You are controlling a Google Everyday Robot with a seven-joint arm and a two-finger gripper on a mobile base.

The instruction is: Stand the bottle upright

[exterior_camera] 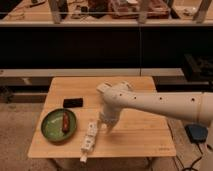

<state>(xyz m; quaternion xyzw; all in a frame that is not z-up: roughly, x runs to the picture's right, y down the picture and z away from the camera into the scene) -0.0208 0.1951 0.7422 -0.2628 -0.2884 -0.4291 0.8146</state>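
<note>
Wooden table (145, 135) under dim shelving. Bottle (90, 139) lies flat at the plate's (50, 131) four o'clock, neck seemingly toward six. Gripper (106, 125) hangs at its two o'clock, placed, I judge, for a grasp; it stands partly open.

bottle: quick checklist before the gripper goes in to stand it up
1. bottle upright: not ok, lies flat on the table.
2. gripper near it: ok, just right of its far end.
3. Clear of the green plate: ok, though close.
4. Near end inside the table's front edge: not ok, the tip juts past it.
5. Bare wood to stand it on: ok, to its right.
</note>
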